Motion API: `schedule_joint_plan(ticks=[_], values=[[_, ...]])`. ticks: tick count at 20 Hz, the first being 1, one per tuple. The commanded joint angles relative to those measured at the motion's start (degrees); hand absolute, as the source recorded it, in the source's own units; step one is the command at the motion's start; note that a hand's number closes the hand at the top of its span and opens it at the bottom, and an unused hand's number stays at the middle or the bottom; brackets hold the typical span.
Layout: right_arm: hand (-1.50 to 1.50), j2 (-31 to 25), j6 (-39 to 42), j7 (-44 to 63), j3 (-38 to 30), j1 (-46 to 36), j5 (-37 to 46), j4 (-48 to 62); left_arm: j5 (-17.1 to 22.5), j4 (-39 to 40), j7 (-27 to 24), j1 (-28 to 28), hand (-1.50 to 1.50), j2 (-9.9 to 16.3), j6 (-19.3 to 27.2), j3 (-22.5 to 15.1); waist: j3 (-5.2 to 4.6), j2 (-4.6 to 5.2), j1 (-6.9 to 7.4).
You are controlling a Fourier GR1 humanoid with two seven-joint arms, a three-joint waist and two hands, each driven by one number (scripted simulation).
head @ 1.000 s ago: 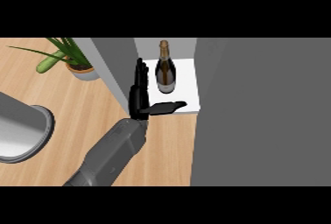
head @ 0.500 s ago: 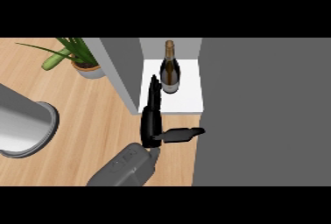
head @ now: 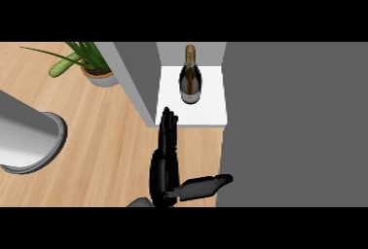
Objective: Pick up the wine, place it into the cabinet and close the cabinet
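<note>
Dark glass wine bottle [head: 190, 78] stands upright on the white cabinet shelf [head: 208, 113], inside the open cabinet, neck toward the top of the head view, nothing touching it. One black hand [head: 167, 160] shows, coming up from the lower edge on the light wood table [head: 101, 141]; which arm it belongs to can't be told for sure from this view, most likely the left. Hand is wide open: fingers [head: 168, 127] straight, held together, pointing up toward the shelf's front edge, tips just at that edge and apart from the bottle. Thumb [head: 206, 186] sticks out sideways to the right, toward the big grey cabinet door [head: 295, 126] that fills the right side. Hand holds nothing. Grey cabinet side wall [head: 137, 78] stands left of the shelf. Potted green plant [head: 84, 62] sits on the table at upper left, beside that wall. Grey round-rimmed object [head: 28, 143] at left edge, partly cut off. Other hand not visible.
</note>
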Motion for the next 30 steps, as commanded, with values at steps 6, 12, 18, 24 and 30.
schedule_joint_plan(ticks=[6,12,18,24,30], values=[[-1.50,-1.2,-1.6,8.0,-1.7,-1.3,-5.5,-8.3,-5.2,-17.1,0.6,12.9,-1.50,5.9,2.7,-2.6,-0.08,0.05,0.02],[-1.50,-0.8,1.6,7.4,-0.7,0.7,-9.3,-6.0,-7.1,-24.4,4.3,15.0,-1.50,12.7,0.2,-4.7,-0.04,0.08,-0.20],[1.50,-1.6,7.1,3.7,0.5,1.9,-9.0,-2.4,-8.1,-31.3,3.4,21.3,-1.50,18.6,-2.8,-6.9,-0.03,0.13,0.03],[1.50,-0.9,8.1,5.9,4.8,4.2,-9.9,-6.6,-4.4,-37.4,5.1,24.1,-1.50,27.4,-8.6,-0.1,-0.07,0.09,-0.11],[1.50,1.6,8.8,7.8,10.4,12.5,-13.0,-7.7,-1.3,-39.6,0.4,31.0,-1.50,33.1,-13.8,6.7,-0.08,-0.13,0.00]])
